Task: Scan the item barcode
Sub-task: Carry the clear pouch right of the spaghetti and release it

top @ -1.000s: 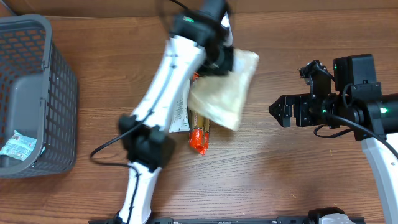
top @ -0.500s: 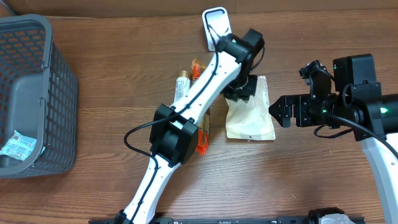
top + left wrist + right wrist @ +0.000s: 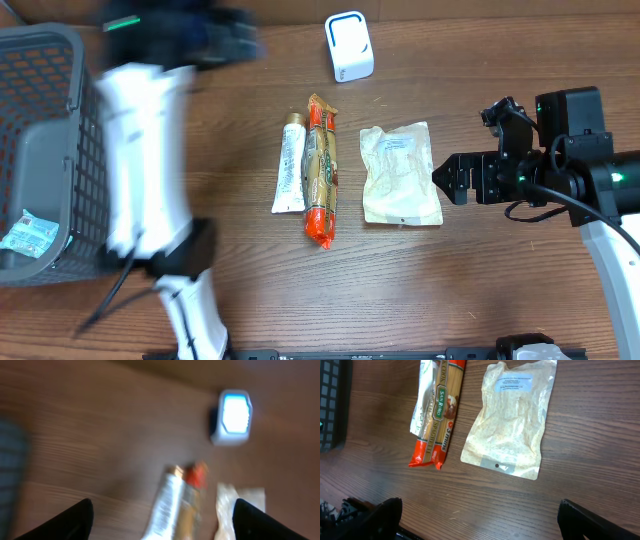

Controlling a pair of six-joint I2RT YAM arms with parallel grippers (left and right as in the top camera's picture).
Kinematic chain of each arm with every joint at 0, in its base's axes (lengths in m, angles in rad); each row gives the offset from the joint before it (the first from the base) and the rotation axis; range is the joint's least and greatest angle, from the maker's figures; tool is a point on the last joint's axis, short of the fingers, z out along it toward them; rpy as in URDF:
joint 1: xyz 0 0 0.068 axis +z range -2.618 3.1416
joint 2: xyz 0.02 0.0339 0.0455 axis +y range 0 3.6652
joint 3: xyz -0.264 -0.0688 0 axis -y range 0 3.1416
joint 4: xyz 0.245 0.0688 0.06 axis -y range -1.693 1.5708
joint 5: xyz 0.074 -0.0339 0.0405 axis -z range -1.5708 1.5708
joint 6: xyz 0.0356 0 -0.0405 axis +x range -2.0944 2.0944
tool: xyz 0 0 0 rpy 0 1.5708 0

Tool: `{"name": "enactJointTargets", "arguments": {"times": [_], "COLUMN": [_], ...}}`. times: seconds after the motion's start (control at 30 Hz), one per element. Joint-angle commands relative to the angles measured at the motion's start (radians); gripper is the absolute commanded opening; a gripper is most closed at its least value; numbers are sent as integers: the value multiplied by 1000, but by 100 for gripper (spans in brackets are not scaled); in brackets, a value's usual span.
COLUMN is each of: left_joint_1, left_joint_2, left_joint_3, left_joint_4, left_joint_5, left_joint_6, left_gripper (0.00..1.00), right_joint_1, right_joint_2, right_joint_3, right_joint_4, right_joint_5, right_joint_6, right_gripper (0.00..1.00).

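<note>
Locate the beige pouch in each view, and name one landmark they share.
Overhead: beige pouch lies right of centre.
Left wrist: pouch blurred, cut off by the bottom edge, right of centre.
Right wrist: pouch upper middle, sharp.
Shared landmark: the spaghetti packet, on the pouch's left in every picture.

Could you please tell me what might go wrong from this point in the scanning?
1. The left gripper shows motion-blurred beside the basket; at that speed it might clip the rim.
2. The tube and pasta packet lie touching, with the pouch close by, so picking one may drag a neighbour.
3. The open right gripper sits at the pouch's edge and could nudge it.
</note>
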Motion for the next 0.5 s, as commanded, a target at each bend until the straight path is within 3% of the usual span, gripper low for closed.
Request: {"name": "enactJointTargets", "arguments": {"times": [0.0, 0.2, 0.47], "left_joint_1": [177, 520, 817], "left_joint_2": [-121, -198, -192], "left_joint_3": [18, -48, -386], "left_joint_4": [-13, -13, 43], "left_joint_5": [-39, -39, -15], "left_joint_6": [14, 71, 49], "left_gripper": [83, 97, 96], "right_joint_1": [-6, -6, -6], "right_joint_2": [-2, -2, 0], "right_joint_3": [25, 25, 17], "right_joint_4": [4, 0, -3], "right_joint_5": [3, 3, 3], "right_joint_6": [-13, -13, -17], "right_gripper": [100, 100, 100]}}
